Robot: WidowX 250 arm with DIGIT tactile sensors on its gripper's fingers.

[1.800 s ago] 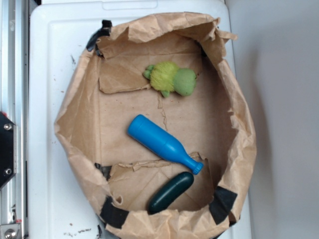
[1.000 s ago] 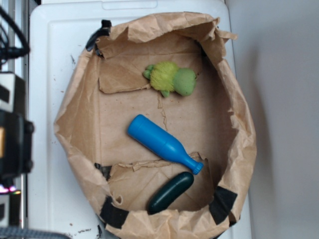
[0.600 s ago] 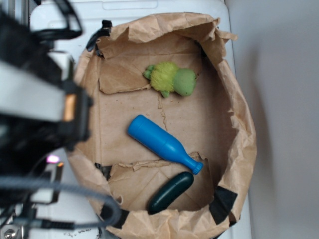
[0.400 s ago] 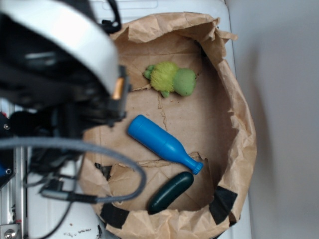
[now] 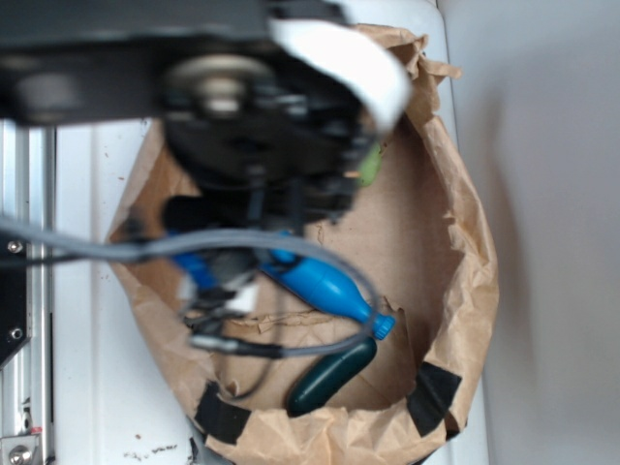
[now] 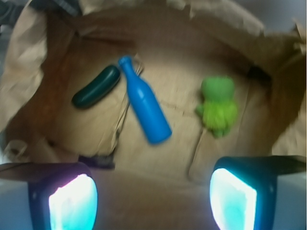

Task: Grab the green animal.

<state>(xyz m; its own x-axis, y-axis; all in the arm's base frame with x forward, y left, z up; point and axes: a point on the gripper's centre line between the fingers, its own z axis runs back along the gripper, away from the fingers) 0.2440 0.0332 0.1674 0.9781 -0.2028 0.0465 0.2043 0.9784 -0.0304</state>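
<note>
In the wrist view the green animal (image 6: 218, 103) lies on the brown paper floor of the bag, right of centre, its smooth head toward the top and its fuzzy body below. My gripper (image 6: 152, 201) hangs above the bag floor, open, with nothing between its glowing pads (image 6: 72, 203). The animal sits ahead of the right pad and apart from it. In the exterior view my blurred arm (image 5: 252, 126) covers the upper bag, and only a sliver of the green animal (image 5: 370, 165) shows at its right edge.
A blue bottle (image 6: 144, 103) lies diagonally mid-bag, left of the animal, also visible as the blue bottle (image 5: 329, 286) below the arm. A dark green capsule (image 6: 96, 86) lies left of the bottle in the wrist view. Crumpled paper bag walls (image 5: 470, 262) ring everything, on a white surface (image 5: 87, 320).
My arm swept in from the left and now hangs over the bag, covering most of the green animal in the exterior view. The toy, bottle and capsule have not moved.
</note>
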